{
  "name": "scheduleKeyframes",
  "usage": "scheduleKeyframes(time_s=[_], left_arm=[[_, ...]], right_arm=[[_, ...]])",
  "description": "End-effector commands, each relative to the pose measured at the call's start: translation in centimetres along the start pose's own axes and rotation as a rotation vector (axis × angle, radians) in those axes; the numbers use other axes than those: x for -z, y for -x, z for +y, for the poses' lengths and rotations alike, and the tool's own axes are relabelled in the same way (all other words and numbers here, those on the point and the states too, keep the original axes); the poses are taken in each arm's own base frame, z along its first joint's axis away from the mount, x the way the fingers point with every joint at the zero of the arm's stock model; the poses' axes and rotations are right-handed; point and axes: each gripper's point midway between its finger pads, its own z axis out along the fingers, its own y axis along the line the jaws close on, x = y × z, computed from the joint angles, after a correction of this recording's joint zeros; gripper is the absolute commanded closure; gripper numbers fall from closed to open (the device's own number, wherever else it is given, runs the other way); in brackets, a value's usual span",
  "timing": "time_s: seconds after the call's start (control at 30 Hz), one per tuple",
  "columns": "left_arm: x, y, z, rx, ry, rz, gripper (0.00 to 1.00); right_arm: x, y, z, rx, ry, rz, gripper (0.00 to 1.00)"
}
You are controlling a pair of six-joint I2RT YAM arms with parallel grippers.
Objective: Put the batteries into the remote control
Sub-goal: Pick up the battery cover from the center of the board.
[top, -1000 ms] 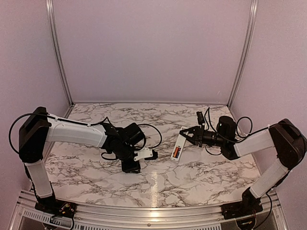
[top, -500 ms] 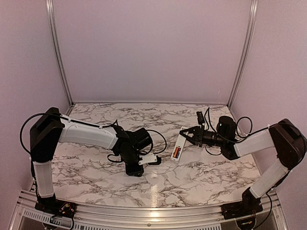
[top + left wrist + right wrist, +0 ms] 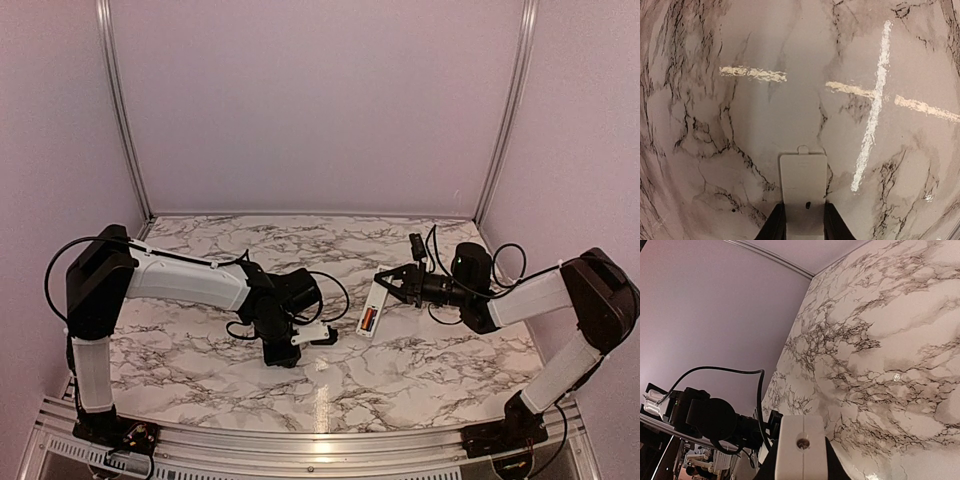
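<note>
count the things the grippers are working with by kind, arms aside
remote control: 1
orange battery: 1, seated in the remote
battery cover: 1
total: 3

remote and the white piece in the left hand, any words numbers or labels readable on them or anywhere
None can be read in any view.
remote: too small in the top view; its end in the right wrist view is blank white.
orange battery in it: print, if any, too small.
white piece: plain, one dark speck, no characters.
</note>
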Motion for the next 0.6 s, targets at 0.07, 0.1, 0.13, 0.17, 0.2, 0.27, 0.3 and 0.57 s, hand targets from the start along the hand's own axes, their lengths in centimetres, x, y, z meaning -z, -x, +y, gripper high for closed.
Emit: scheduleKeyframes(time_s=[0.07,0.1,0.13,0.17,0.2,0.27,0.3,0.57], left_arm=[[1.3,0.1,0.6,0.036,0.042,0.0,0.82],[1.9,0.5,0.8,0.044,0.05,-0.02,0.82],[2.4,1.1,1.0,0.054,0.059,-0.043,0.82],[2.9,1.5,1.2,0.065,0.066,-0.062,0.82],[3.4,1.9,1.3,0.076,0.072,-0.081,0.82],[4.2,2.7,1.6,0.102,0.086,-0.114,0.83],[4.8,3.1,1.8,0.126,0.091,-0.134,0.82],[9.0,8.2,2.9,0.332,0.092,-0.354,0.85]], right_arm=[[-0.1,0.7,-0.4,0.006,-0.01,-0.021,1.0],[-0.1,0.7,-0.5,0.003,-0.012,-0.025,1.0],[-0.1,0.7,-0.7,-0.002,-0.017,-0.029,1.0],[0.0,0.8,-0.9,-0.005,-0.023,-0.038,1.0],[0.0,0.9,-1.0,-0.01,-0.028,-0.046,1.0],[0.0,1.0,-1.4,-0.025,-0.037,-0.062,1.0],[0.0,1.1,-1.6,-0.039,-0.043,-0.073,1.0],[0.1,1.7,-2.2,-0.099,-0.071,-0.146,1.0]])
